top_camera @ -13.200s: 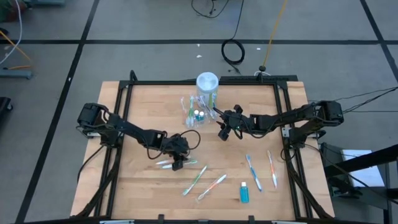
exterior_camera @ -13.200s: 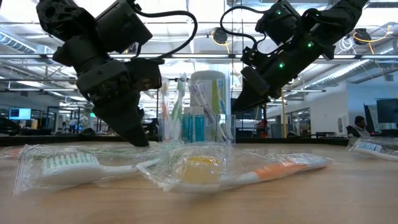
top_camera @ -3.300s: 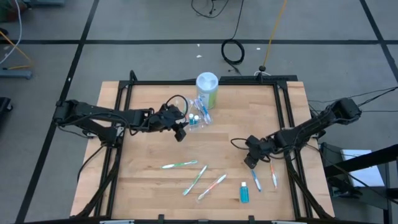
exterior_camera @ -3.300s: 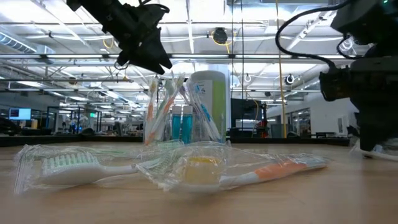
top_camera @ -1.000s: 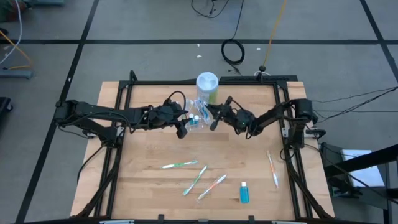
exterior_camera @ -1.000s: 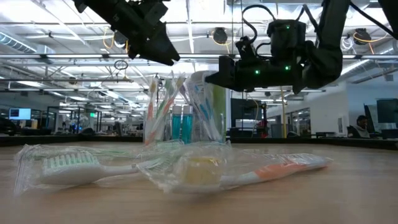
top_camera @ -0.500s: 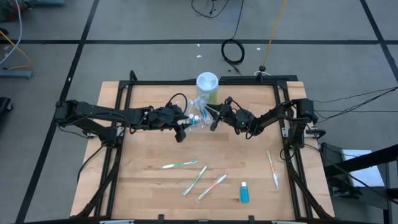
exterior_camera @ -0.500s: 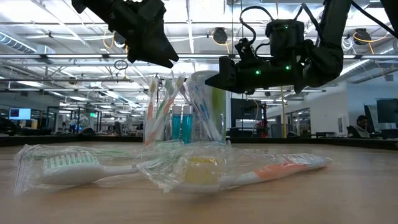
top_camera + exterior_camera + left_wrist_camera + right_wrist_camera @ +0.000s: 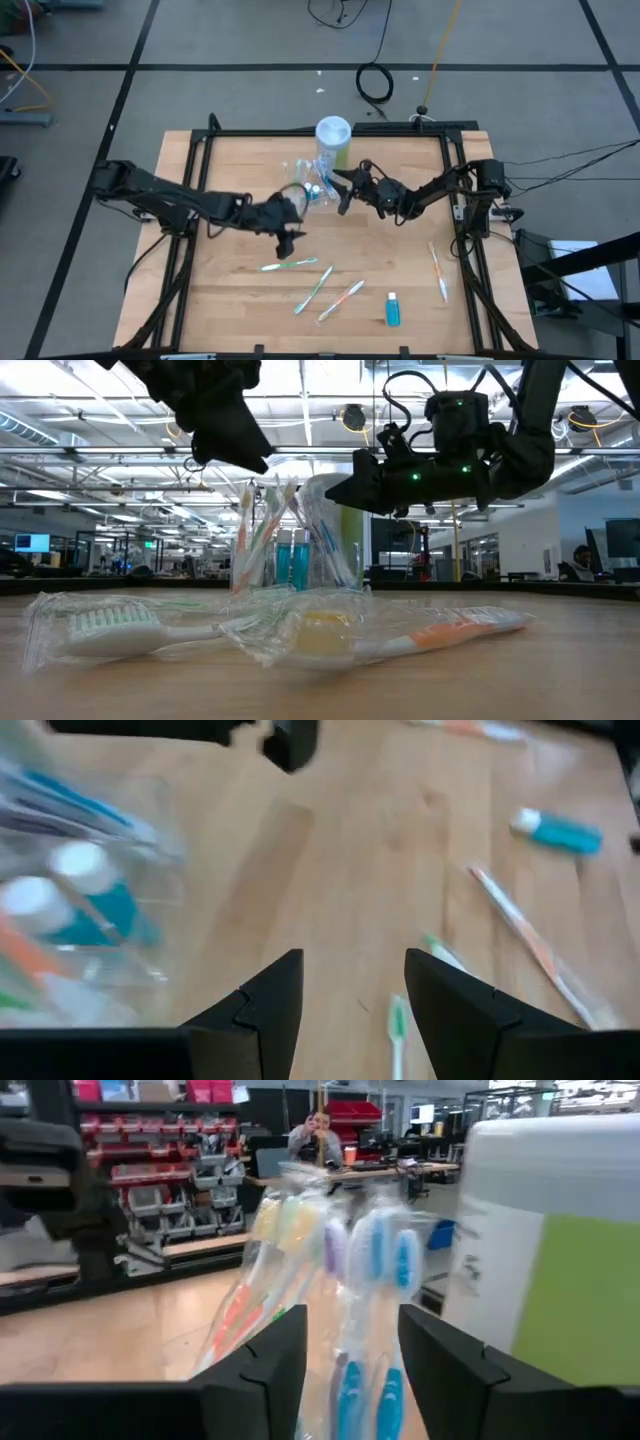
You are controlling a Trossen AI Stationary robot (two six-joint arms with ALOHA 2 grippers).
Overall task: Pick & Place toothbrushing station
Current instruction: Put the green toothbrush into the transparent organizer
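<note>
Currently my right gripper (image 9: 341, 193) stands open beside the clear cup (image 9: 313, 182) of toothbrushes; withdrawing carelessly could tip it. My left gripper (image 9: 285, 238) is open, empty, above the green toothbrush (image 9: 288, 264).

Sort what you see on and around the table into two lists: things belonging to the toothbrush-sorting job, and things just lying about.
Job: clear plastic cup of wrapped toothbrushes and blue tubes; loose green toothbrush; orange toothbrush; small blue tube.

Lying about: white-and-green canister; coiled black cable.
</note>
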